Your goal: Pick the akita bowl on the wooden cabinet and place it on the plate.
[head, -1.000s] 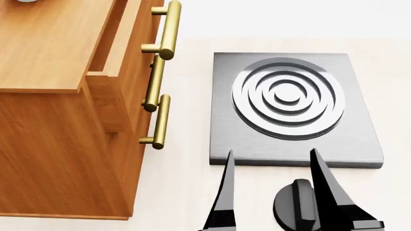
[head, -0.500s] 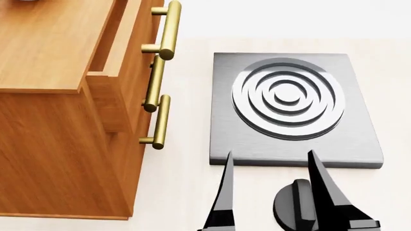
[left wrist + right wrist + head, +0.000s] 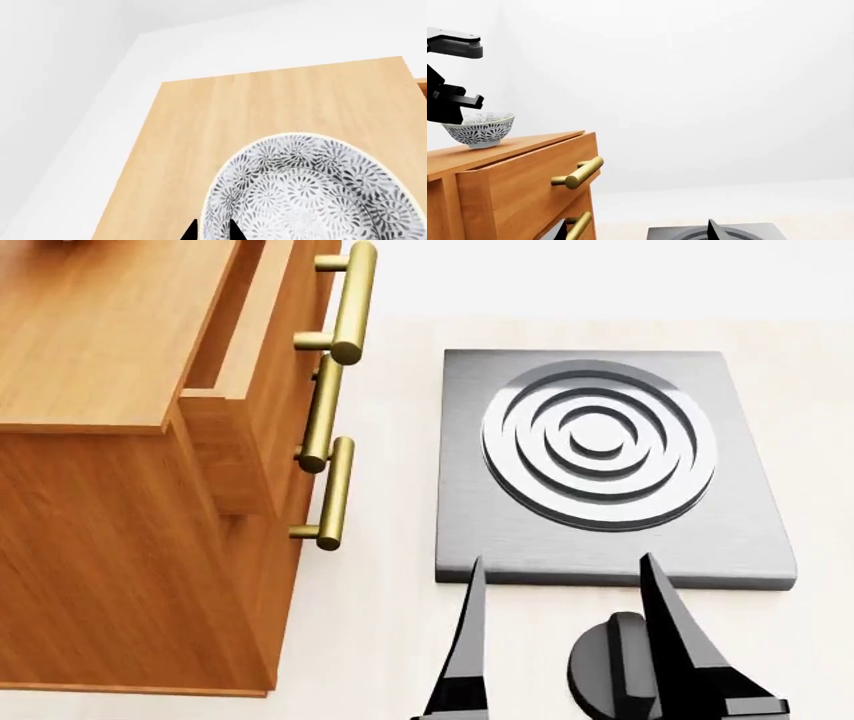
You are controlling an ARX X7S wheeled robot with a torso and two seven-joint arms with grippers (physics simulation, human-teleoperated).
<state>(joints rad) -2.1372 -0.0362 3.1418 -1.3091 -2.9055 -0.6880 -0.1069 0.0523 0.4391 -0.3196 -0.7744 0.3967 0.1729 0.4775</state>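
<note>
The akita bowl (image 3: pixel 313 190), white with dense dark blue-grey flowers, sits at the top of the wooden cabinet (image 3: pixel 200 125). My left gripper (image 3: pixel 212 231) is shut on its rim, one fingertip outside the wall and one inside. From the right wrist view the bowl (image 3: pixel 479 129) shows at the cabinet's (image 3: pixel 520 165) far top edge, under the left gripper (image 3: pixel 454 102). Low down beside the cabinet (image 3: pixel 107 340), my right gripper (image 3: pixel 563 570) stands open with nothing in it. The plate is out of view.
A grey square stove slab with a ringed burner (image 3: pixel 601 445) lies on the pale counter to the right of the cabinet. A black knob (image 3: pixel 611 665) sits at its front, between my right fingers. Brass bar handles (image 3: pixel 350 300) stick out from the partly open drawers.
The sliver of white bowl at the head view's top left edge has almost slipped out of view. The right gripper has barely moved.
</note>
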